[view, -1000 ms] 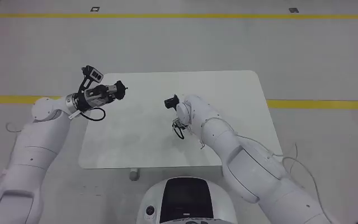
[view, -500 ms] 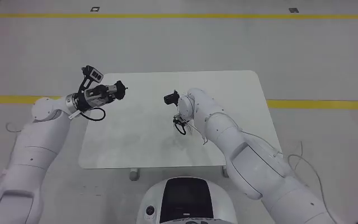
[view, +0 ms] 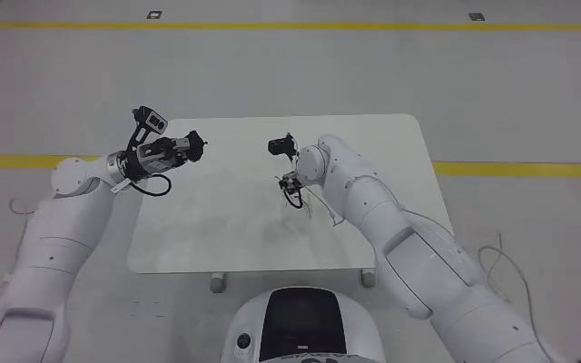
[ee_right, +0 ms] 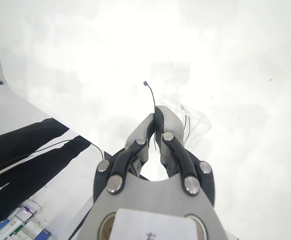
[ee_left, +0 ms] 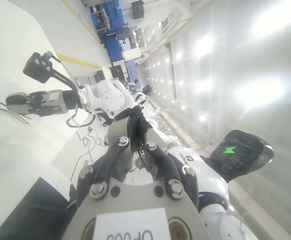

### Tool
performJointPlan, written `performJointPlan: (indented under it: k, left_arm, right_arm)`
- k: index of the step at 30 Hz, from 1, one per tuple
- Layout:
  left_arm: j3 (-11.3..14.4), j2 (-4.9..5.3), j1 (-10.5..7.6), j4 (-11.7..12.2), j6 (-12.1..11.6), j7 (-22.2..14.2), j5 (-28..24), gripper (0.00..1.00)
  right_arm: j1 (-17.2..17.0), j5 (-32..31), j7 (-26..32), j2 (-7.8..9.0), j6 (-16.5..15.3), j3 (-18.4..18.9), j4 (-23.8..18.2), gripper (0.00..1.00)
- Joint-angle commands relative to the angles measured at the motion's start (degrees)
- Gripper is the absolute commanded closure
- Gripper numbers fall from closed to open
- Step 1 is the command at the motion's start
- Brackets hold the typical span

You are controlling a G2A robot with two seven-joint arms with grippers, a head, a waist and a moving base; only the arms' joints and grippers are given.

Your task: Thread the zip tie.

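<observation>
Right gripper (ee_right: 155, 113) is held low over the white table (view: 381, 145), jaws clamped on a black zip tie (ee_right: 151, 95). The strap is pinched along its length, so the small head stands clear of the fingertips, probably presented for threading. A clear plastic bag (ee_right: 197, 123) lies just beside. Farther off, left gripper (ee_left: 136, 113) is held above the table's edge, jaws together, something black bunched between them, well apart from the tie.

Grey floor (view: 363, 73) w/ yellow lines (view: 272, 24), white table (view: 227, 236) in middle; blue racks (ee_left: 106, 10) far back, bright ceiling lights (ee_left: 202, 46).
</observation>
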Motion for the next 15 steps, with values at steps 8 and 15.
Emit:
performJointPlan:
  k: [8, 15]
  left_arm:
    - [0.0, 0.0, 0.0, 0.0, 0.0, 0.0, 0.0, 1.0]
    - [0.0, 0.0, 0.0, 0.0, 0.0, 0.0, 0.0, 1.0]
  right_arm:
    - [-6.29, 2.96, -3.18, 4.71, 1.82, 7.11, -14.78, 1.0]
    - [-6.29, 2.96, -3.18, 4.71, 1.82, 7.11, -14.78, 1.0]
